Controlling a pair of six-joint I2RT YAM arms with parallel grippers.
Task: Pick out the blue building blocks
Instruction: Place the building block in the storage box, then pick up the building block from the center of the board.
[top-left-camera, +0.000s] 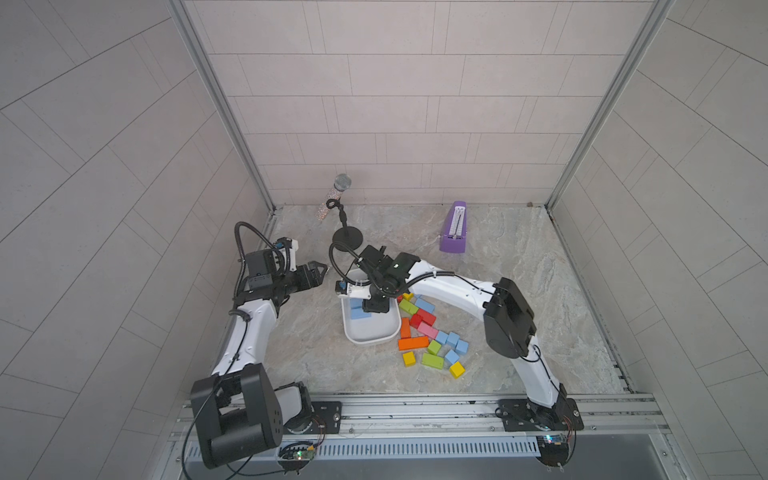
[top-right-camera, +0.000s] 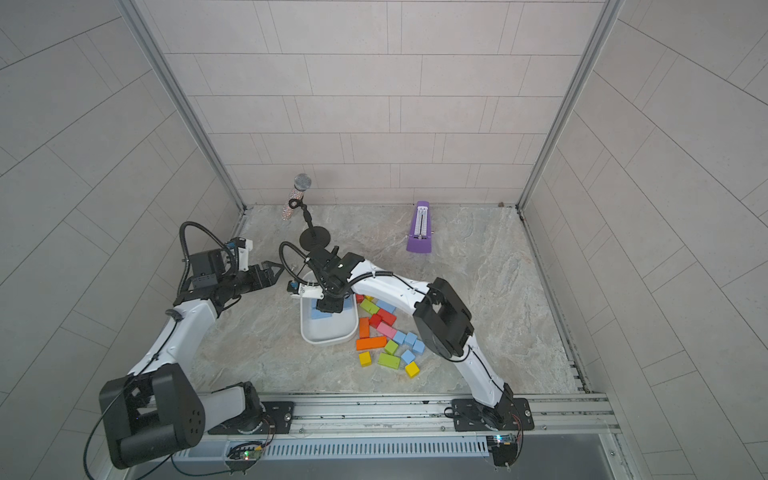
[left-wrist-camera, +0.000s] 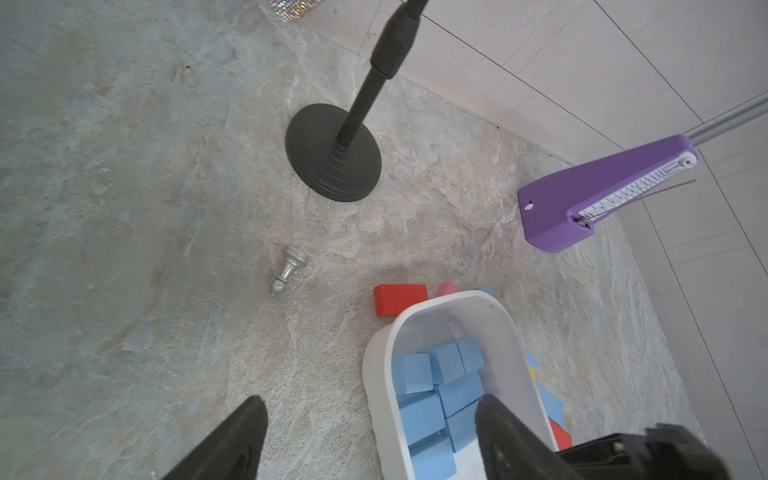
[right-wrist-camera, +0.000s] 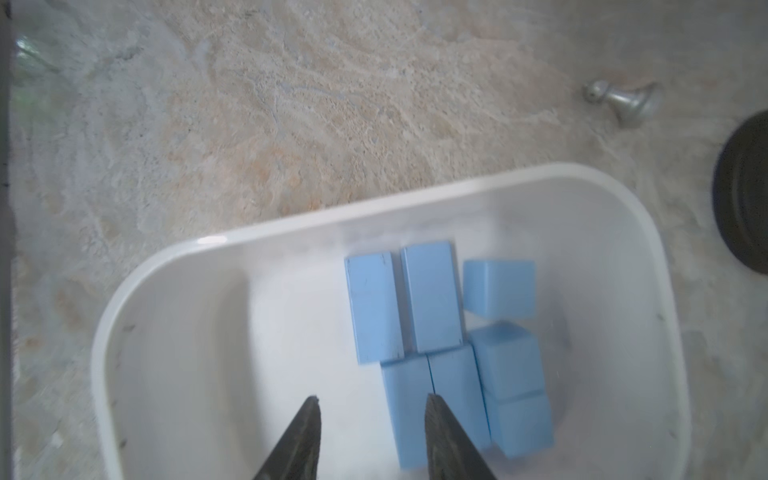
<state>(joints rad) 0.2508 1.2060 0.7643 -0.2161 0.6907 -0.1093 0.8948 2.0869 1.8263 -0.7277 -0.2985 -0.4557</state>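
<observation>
Several blue building blocks (right-wrist-camera: 432, 299) lie packed together in the white tray (right-wrist-camera: 374, 203), also seen in the left wrist view (left-wrist-camera: 419, 411). In both top views more blue blocks (top-left-camera: 453, 338) (top-right-camera: 409, 338) lie loose among coloured blocks right of the tray (top-left-camera: 370, 340). My right gripper (right-wrist-camera: 372, 399) hangs over the tray (top-right-camera: 326, 340), open, with nothing between its fingers; one fingertip (right-wrist-camera: 432, 405) overlaps a blue brick lying below. In both top views the wrist (top-left-camera: 376, 307) hides part of the tray's contents. My left gripper (top-left-camera: 320, 272) (left-wrist-camera: 370, 399) stands open and empty to the tray's left.
Red, orange (top-left-camera: 412, 343), green, yellow and pink blocks are mixed with the loose blue ones. A black microphone stand (top-left-camera: 348, 237) rises just behind the tray. A purple metronome (top-left-camera: 454, 228) stands at the back right. A silver pawn (left-wrist-camera: 289, 270) lies near the stand's base.
</observation>
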